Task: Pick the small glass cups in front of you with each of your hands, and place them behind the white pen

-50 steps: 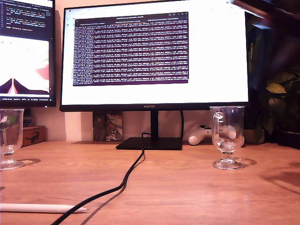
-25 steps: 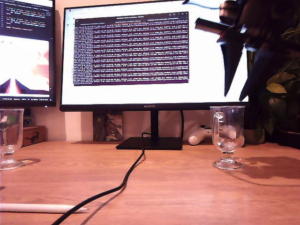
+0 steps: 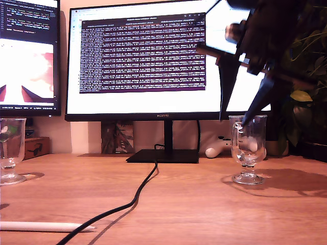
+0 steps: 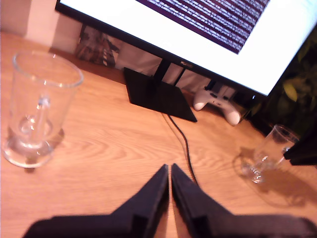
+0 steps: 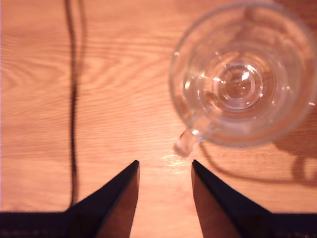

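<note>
Progress was at the approach stage: neither of the 2 clear glass footed mugs had been grasped. My second gripper (image 3: 234,121), fingers spread, hung just above 1 mug (image 3: 248,148) at the exterior view's right. My first gripper (image 4: 170,173), fingers pressed together, held nothing near the other mug (image 3: 11,151), which stood at the exterior view's left. Slim white pen (image 3: 45,226) lay in front on the wooden desk (image 3: 194,204). Monitor (image 3: 168,61) bezel read HUAWEI; its screen text was illegible.
</note>
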